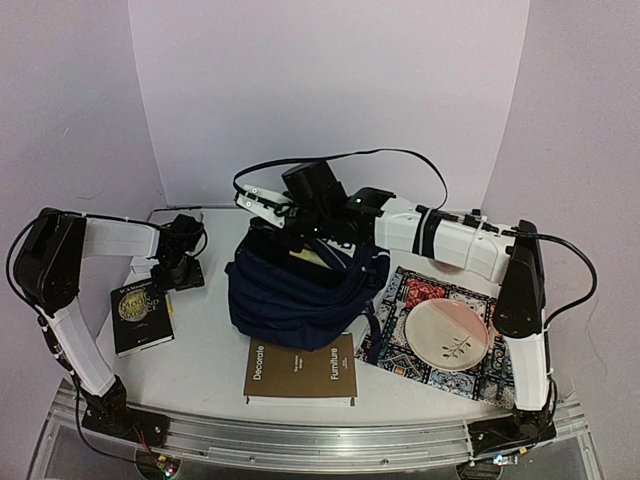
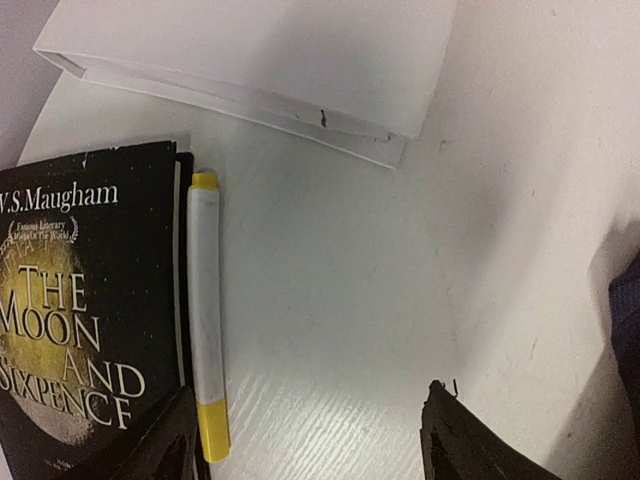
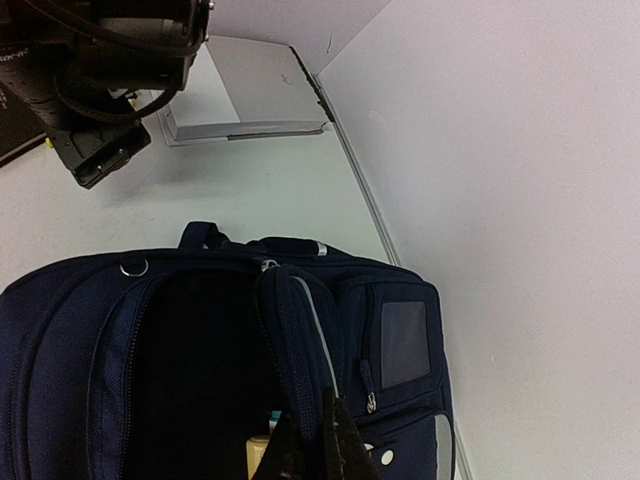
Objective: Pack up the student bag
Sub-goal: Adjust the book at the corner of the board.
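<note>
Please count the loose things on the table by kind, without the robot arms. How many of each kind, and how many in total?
books: 2 (black book, brown book)
marker: 1
student bag: 1
plate: 1
patterned mat: 1
white box: 1
total: at least 7, not counting what lies inside the bag

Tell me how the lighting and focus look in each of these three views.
Top external: even, soft light, slightly grainy. Left wrist: book title sharp, sheen on the table beside the marker. Right wrist: student bag opening falls into black, wall bright.
</note>
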`<state>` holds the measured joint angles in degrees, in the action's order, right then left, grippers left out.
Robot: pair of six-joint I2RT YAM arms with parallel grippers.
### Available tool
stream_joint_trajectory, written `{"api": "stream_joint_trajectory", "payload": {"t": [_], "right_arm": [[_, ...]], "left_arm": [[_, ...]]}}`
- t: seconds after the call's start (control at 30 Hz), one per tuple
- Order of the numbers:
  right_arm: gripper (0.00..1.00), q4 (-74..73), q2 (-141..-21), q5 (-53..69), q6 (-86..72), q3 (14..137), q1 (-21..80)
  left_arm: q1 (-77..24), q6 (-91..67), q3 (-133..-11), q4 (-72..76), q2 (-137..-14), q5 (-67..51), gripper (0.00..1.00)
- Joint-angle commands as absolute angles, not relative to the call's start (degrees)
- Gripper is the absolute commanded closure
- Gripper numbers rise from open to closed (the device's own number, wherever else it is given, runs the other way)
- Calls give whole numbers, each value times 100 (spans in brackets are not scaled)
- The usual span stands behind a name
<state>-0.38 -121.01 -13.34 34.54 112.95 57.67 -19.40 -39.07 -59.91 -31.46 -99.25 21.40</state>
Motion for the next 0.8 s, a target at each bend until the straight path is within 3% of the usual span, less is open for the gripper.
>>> {"api": "stream_joint_trajectory", "payload": {"t": [0.0, 0.77], "right_arm": [[100, 562, -11930, -1411, 3477, 11340, 5844], [100, 606, -11916, -1411, 3511, 11272, 5845]], "left_arm": [[-1818, -3773, -6329, -3183, -10193, 2452, 21], [-1591, -3707, -6298, -2737, -10903, 1738, 29]]}}
